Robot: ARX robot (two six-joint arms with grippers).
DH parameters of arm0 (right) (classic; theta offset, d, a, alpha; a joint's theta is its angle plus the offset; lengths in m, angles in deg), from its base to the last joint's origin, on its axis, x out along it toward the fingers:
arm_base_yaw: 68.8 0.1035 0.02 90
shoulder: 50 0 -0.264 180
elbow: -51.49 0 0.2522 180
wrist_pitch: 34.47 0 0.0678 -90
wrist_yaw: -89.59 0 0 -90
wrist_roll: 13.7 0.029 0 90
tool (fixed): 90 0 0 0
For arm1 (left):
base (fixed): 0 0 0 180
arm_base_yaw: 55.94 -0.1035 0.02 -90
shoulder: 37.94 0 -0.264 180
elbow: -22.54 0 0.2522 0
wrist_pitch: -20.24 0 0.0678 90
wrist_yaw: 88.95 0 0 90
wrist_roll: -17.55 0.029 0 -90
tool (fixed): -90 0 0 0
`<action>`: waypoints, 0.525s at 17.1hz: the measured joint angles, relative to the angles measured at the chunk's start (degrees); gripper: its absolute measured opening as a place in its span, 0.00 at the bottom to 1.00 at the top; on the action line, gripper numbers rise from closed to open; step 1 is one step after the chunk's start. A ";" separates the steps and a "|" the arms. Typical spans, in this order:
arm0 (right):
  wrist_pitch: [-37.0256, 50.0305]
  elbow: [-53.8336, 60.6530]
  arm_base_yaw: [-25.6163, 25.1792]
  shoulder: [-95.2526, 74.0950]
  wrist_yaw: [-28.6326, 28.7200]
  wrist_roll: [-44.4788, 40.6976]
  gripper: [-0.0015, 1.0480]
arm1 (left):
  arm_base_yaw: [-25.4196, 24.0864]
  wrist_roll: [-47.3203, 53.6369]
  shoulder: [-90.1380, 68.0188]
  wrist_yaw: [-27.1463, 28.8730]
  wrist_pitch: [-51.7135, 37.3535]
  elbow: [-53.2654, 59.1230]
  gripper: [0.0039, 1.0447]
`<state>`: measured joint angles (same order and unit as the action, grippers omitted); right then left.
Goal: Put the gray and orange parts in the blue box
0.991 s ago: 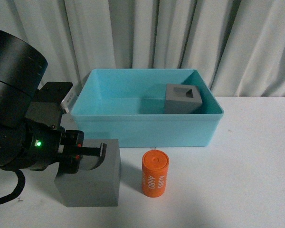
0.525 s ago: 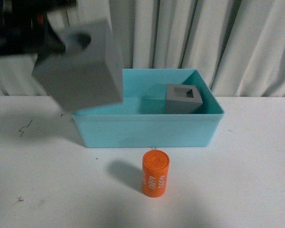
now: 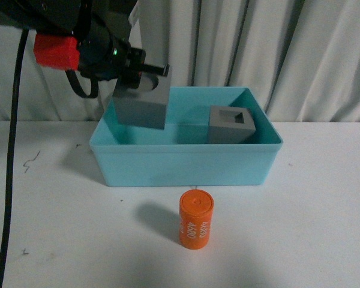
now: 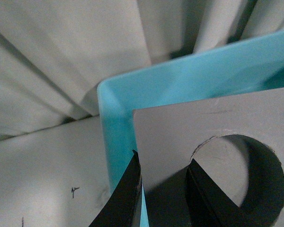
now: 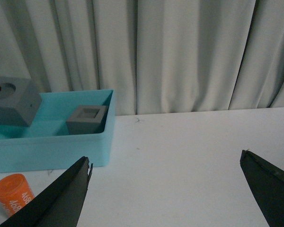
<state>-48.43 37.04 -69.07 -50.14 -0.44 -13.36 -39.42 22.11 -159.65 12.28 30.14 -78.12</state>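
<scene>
My left gripper (image 3: 145,71) is shut on the gray cube with the round recess (image 3: 141,105) and holds it in the air over the left part of the blue box (image 3: 180,163). One finger sits in the recess, the other on the cube's outer wall (image 4: 180,142). The gray cube with the rectangular recess (image 3: 231,125) lies inside the box at its right. The orange cylinder (image 3: 195,219) with white digits stands on the table in front of the box. My right gripper (image 5: 165,163) is open and empty over the bare table, right of the box (image 5: 47,146).
A white curtain (image 3: 258,48) hangs close behind the box. The white table (image 3: 312,210) runs out to the right and front. The left arm's black cable (image 3: 9,180) hangs down at the far left. Small dark marks (image 3: 30,162) lie on the table left of the box.
My left gripper lifted the round-recess cube off the table, raised it high, then carried it right and back over the box's left part. The other cube and the cylinder have not moved.
</scene>
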 joint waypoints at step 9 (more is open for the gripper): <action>0.02 0.00 0.00 0.00 0.00 0.00 0.94 | -1.77 1.95 -3.98 1.16 -0.90 -0.74 0.20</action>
<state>-48.41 37.04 -69.07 -50.14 -0.44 -13.36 -41.19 24.05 -163.63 13.43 29.24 -78.86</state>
